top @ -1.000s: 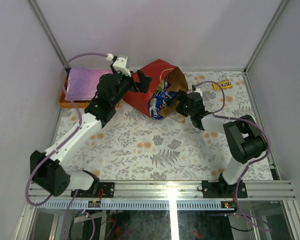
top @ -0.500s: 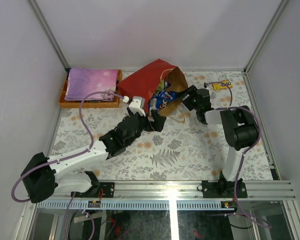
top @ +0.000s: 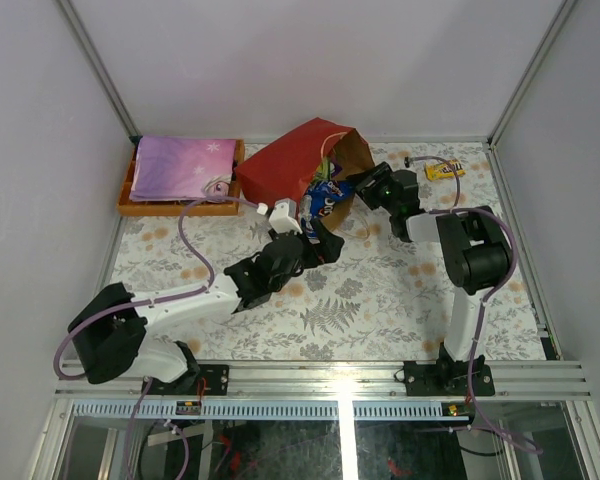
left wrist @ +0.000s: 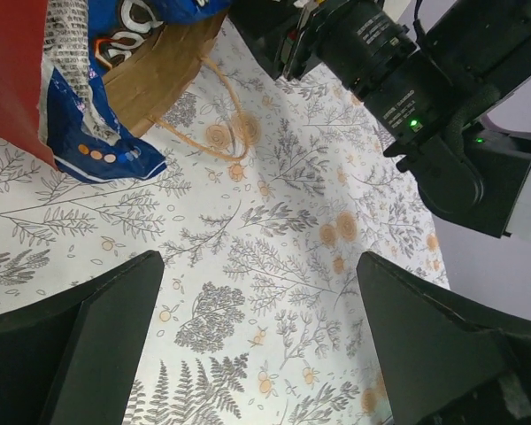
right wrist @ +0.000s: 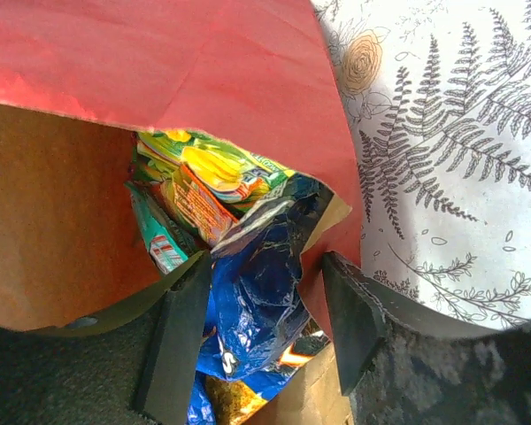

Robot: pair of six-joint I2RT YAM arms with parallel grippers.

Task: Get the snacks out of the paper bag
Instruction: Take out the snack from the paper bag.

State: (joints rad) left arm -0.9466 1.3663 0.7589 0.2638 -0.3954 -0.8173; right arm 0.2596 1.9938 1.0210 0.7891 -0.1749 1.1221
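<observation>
The red paper bag (top: 285, 165) lies on its side, its mouth facing right. A blue-white snack bag (top: 325, 196) sticks out of the mouth. My right gripper (top: 360, 188) is at the mouth. In the right wrist view its jaws (right wrist: 261, 328) stand open, straddling the crumpled end of the blue bag (right wrist: 265, 292) and the red wall (right wrist: 177, 62). Behind it lie a green-yellow packet (right wrist: 217, 168), an orange packet (right wrist: 195, 208) and a teal packet (right wrist: 155, 235). My left gripper (top: 318, 238) hovers open and empty over the cloth (left wrist: 261, 345), in front of the blue bag (left wrist: 80, 106).
A small yellow bar (top: 445, 170) lies at the back right of the floral cloth. An orange tray (top: 130, 205) with a flat purple item (top: 180, 165) stands at the back left. A thin loop handle (left wrist: 221, 133) lies on the cloth by the bag's mouth.
My left arm has swung from behind the bag's left side down to its front. My right gripper has shifted toward the back along the bag's mouth and its jaws have narrowed.
</observation>
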